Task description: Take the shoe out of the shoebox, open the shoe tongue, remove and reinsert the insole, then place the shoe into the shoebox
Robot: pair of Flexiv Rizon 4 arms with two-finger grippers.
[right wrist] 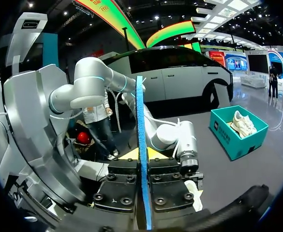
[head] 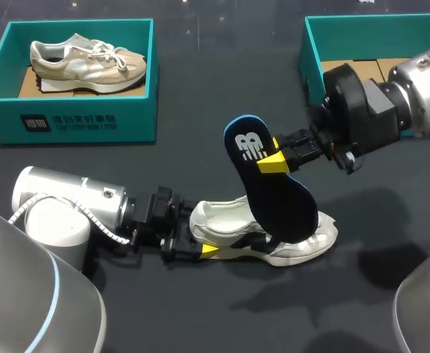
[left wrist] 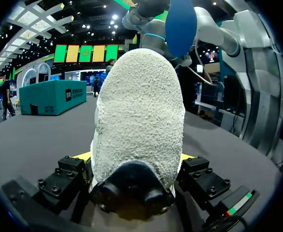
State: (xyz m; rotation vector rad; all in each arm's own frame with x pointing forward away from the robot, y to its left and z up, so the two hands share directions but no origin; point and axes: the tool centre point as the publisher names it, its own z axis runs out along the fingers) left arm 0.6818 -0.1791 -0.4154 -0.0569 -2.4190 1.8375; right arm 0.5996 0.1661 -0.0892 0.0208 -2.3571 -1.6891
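Note:
A white shoe (head: 303, 246) stands upright on the dark table (head: 200, 316), toe to the right. My left gripper (head: 203, 239) is shut on its heel, one yellow-tipped finger on each side; in the left wrist view the fuzzy heel (left wrist: 139, 111) fills the space between the fingers. My right gripper (head: 273, 160) is shut on a dark blue insole (head: 273, 195) with a white logo. The insole stands tilted above the shoe, its lower end over the shoe's opening. Seen from the right wrist, the insole (right wrist: 140, 111) is edge-on between the fingers.
A teal shoebox (head: 82, 121) at the back left holds a beige shoe (head: 86, 62). A second teal shoebox (head: 314, 44) stands at the back right, partly hidden by my right arm. Bare table lies in front of the white shoe.

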